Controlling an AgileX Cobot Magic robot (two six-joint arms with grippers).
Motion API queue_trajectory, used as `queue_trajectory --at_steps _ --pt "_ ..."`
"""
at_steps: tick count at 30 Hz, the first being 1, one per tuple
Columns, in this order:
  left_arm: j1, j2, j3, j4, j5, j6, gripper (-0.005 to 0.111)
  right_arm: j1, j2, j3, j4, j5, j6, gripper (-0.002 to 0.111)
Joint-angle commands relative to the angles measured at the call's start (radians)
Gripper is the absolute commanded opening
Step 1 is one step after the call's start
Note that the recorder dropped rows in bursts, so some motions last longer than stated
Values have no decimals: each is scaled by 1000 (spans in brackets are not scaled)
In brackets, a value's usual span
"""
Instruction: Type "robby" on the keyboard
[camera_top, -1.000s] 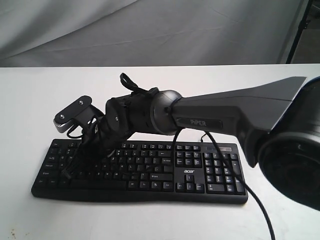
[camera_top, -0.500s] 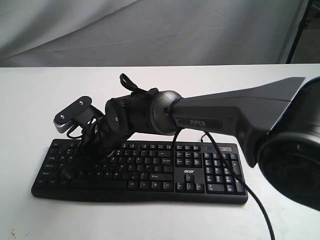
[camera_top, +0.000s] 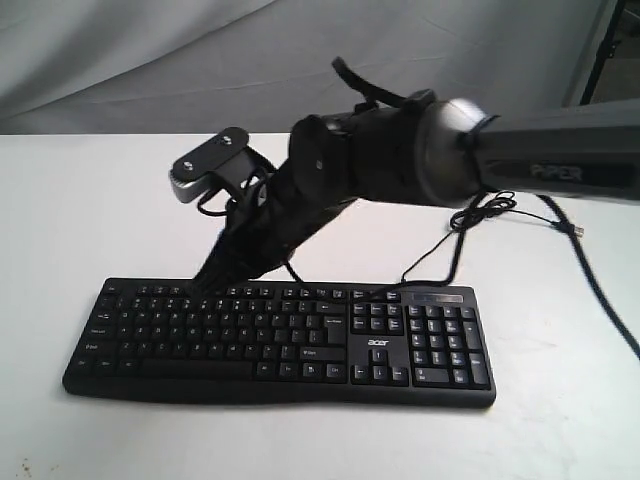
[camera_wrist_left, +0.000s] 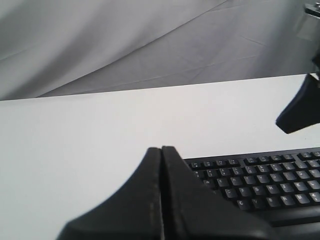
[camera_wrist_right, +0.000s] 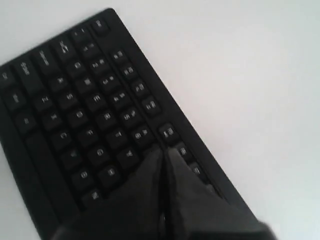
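The black keyboard (camera_top: 280, 340) lies flat on the white table, with its number pad and "acer" logo at the right end. My right gripper (camera_top: 207, 283) reaches in from the right, shut and empty. Its pointed tip hangs just above the keyboard's back key rows, left of the middle. From the right wrist view the shut fingertips (camera_wrist_right: 165, 152) sit over the upper rows of the keyboard (camera_wrist_right: 75, 115). My left gripper (camera_wrist_left: 161, 150) is shut and empty, held left of the keyboard (camera_wrist_left: 260, 180). It does not show in the exterior view.
The keyboard's thin USB cable (camera_top: 480, 212) lies coiled on the white table (camera_top: 90, 210) behind the number pad. Another black cable (camera_top: 600, 290) runs along the table's right side. A grey cloth backdrop (camera_top: 200, 60) hangs behind the table.
My right arm has lifted and drawn back to the right. Its shut tip has left the letter keys at the keyboard's left and now hangs over the back rows.
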Motion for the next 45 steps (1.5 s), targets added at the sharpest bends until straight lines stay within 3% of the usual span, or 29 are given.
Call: queue_trajectory --at_steps 1,7,45 --pt "-6 -3 4 5 -7 -3 0 -11 -52 141 29 -106 -8 0" --pt "-6 -3 4 5 -7 -3 0 -11 -20 190 86 -188 -47 0" --pt "-6 -3 4 5 -7 -3 0 -11 49 190 86 -194 -52 0"
